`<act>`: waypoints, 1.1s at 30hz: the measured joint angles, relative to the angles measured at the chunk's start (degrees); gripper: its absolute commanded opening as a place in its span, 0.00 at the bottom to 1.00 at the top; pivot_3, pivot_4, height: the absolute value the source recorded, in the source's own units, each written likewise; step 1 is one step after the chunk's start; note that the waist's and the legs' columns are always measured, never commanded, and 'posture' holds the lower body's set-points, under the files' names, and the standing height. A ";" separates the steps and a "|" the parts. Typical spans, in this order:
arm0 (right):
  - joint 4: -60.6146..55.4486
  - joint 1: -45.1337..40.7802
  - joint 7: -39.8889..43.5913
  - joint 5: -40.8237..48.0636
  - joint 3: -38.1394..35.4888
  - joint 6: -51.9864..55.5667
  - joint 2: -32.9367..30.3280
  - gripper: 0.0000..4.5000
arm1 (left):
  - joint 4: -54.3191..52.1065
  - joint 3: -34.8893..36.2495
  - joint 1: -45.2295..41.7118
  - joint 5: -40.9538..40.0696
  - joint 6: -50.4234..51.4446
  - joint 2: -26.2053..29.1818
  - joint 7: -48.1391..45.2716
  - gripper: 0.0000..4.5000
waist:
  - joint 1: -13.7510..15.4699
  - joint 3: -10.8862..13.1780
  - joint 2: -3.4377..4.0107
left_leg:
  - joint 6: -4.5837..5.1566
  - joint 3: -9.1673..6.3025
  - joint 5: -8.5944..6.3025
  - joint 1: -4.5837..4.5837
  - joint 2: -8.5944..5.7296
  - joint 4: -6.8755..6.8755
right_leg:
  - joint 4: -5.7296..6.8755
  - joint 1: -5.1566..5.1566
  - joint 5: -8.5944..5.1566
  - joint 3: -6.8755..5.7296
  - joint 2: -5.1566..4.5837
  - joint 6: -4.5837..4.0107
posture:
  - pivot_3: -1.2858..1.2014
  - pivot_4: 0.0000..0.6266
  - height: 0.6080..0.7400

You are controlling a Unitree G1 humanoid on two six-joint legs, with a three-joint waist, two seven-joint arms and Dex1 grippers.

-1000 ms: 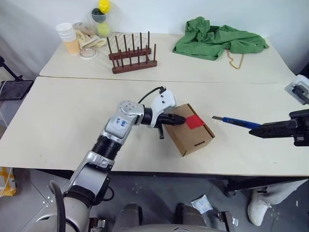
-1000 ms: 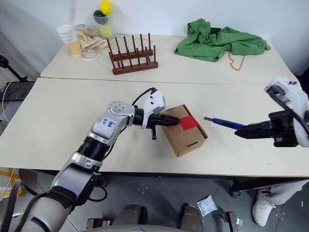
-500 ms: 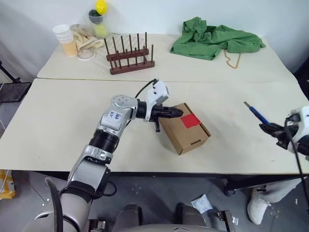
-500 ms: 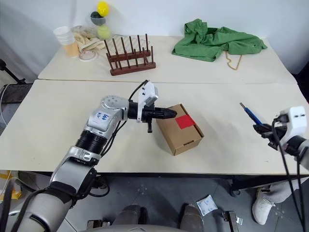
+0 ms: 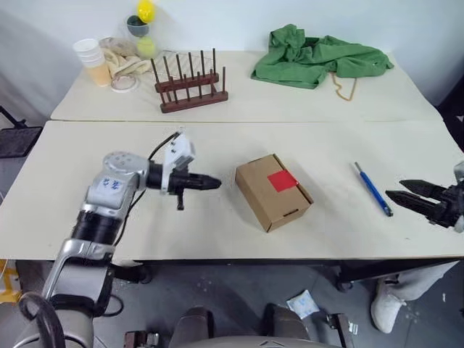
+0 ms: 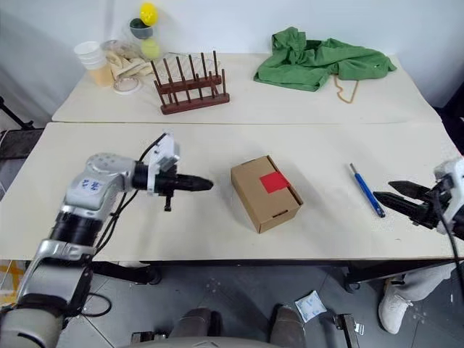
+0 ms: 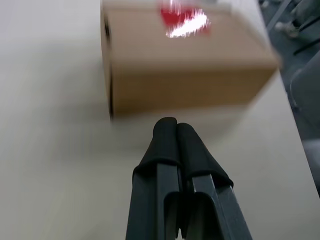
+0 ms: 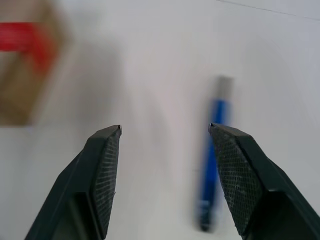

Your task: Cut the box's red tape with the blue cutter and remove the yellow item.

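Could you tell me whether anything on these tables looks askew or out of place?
The box sits skewed to the table edge, its red tape intact. A green cloth lies crumpled on the far table. Otherwise nothing stands out.

Brown box [image 5: 272, 191], red tape [image 5: 283, 180] patch. Blue cutter [image 5: 373, 189]. Worktop [image 5: 217, 141] cream. Green cloth [image 5: 315, 55], far right corner.

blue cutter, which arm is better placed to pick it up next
Right. The right end effector is open beside the blue cutter on the table's right side. The left end effector is shut, left of the box, which lies between it and the cutter.
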 measured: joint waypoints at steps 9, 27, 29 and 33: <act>-1.14 -13.88 -10.05 -19.43 19.45 -15.49 15.87 0.00 | -4.14 -1.00 4.36 0.58 2.32 -8.43 10.74 0.00 | -0.37 -0.03 -0.06 | 0.00 0.03 -0.01 -0.04 -0.02 0.19 | 0.13 -0.07 0.04 0.11 -0.01 0.04 | 0.52 0.24 1.00; -18.60 -14.36 -6.85 -18.71 29.75 2.93 20.03 0.00 | -4.48 -3.77 4.56 2.36 3.38 -10.37 16.46 0.00 | -0.20 -0.03 -0.05 | 0.01 0.03 -0.01 -0.03 -0.02 0.16 | 0.13 -0.07 0.04 0.10 0.00 0.04 | 0.52 0.24 1.00; -18.97 -14.39 -7.59 -18.74 29.70 3.57 20.12 0.00 | -4.69 -3.78 4.68 2.34 3.48 -9.87 15.95 0.00 | -0.16 -0.03 -0.05 | 0.00 0.03 -0.01 -0.03 -0.02 0.15 | 0.13 -0.07 0.04 0.10 0.00 0.04 | 0.52 0.24 1.00; -18.63 -14.36 -7.60 -19.37 29.37 3.13 19.20 0.00 | -5.82 -3.80 4.90 1.86 3.75 -9.14 14.18 0.00 | -0.11 -0.03 -0.05 | 0.01 0.03 -0.01 -0.04 -0.03 0.16 | 0.12 -0.07 0.04 0.10 0.00 0.04 | 0.52 0.24 1.00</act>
